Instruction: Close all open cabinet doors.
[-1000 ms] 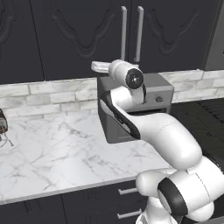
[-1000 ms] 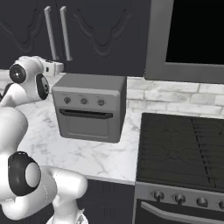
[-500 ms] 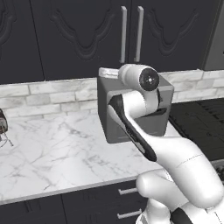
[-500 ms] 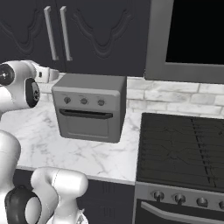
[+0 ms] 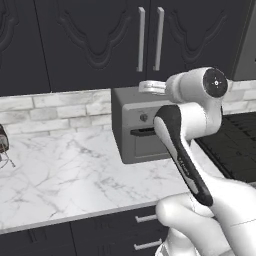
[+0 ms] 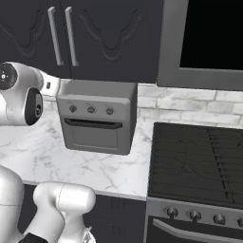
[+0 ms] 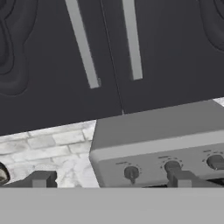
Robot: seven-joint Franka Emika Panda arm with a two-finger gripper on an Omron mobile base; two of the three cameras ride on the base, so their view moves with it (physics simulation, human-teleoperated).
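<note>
Marble counter (image 5: 75, 175) below; cabinet doors (image 5: 150, 35) flush, handles vertical; end effector (image 7: 109, 179) wide open, empty.

Two black cabinet doors (image 7: 109, 52) shut, silver handles (image 7: 82, 43) side by side, grey toaster oven (image 7: 162, 140) below, end effector (image 7: 111, 178) spread wide

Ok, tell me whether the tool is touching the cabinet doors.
Apart. The hand view shows the open tool low before the toaster oven, with the cabinet doors well beyond its fingertips.
</note>
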